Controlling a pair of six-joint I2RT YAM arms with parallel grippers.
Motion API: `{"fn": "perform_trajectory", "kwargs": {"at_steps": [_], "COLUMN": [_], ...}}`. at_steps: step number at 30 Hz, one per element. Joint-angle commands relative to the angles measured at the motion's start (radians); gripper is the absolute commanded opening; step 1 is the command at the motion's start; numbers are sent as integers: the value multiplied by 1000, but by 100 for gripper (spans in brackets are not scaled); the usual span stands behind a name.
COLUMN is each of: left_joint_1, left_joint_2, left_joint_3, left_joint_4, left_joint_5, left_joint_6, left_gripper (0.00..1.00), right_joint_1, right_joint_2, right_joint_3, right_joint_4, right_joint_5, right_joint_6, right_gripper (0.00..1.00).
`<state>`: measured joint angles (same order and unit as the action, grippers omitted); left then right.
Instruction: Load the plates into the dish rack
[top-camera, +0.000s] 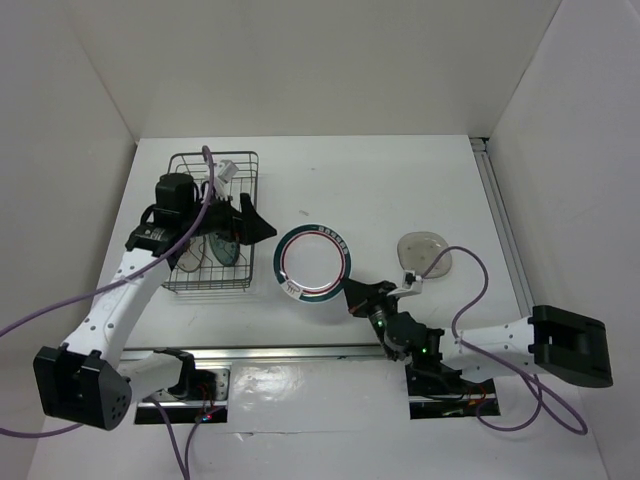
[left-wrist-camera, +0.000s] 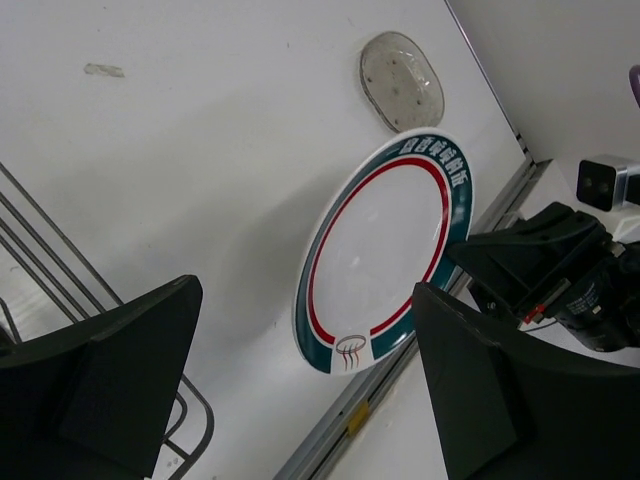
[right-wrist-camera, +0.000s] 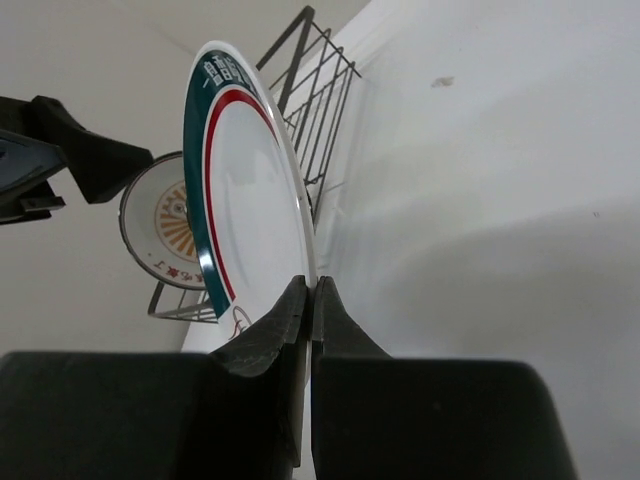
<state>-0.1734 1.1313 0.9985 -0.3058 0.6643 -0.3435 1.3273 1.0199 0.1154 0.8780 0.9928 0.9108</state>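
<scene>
The white plate with the dark green-and-red rim hangs a little above the table, just right of the dish rack. My right gripper is shut on its near rim; the right wrist view shows the fingers pinching the edge of the plate. My left gripper is open and empty between rack and plate, its jaws wide apart and facing the plate. The orange-sunburst plate stands in the rack. A teal plate shows in the rack. The glass plate lies flat to the right, also in the left wrist view.
A metal rail runs along the table's near edge and another along the right side. White walls close in the back and both sides. My left gripper's wrist camera is over the rack's far end. A purple cable hangs over the rack.
</scene>
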Motion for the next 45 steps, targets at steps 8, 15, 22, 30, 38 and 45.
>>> {"fn": "perform_trajectory", "kwargs": {"at_steps": [8,15,22,30,38,45], "left_joint_1": [2,2,2,2,2,2], "left_joint_2": [27,53,4,-267,-305,-174], "left_joint_3": [14,14,35,57,144,137], "left_joint_4": [25,16,7,-50,-102,-40], "left_joint_5": [70,58,-2,-673,-1325,-1353], "left_joint_6": [32,32,23,23,61,217], "left_gripper": [93,74,0,0,0,0], "right_joint_1": [-146,-146,-155,-186,-244,-286], "right_joint_2": [175,226,253,275,275,275], "right_joint_3": [104,147,181,267,208,199], "right_joint_4": [455,504,458,259,237,196], "right_joint_5": [-385,-447,-456,-490,-568,-658], "right_joint_6": [-182,-182,-191,-191,-141,-132], "right_gripper": [0,0,14,100,100,100]}}
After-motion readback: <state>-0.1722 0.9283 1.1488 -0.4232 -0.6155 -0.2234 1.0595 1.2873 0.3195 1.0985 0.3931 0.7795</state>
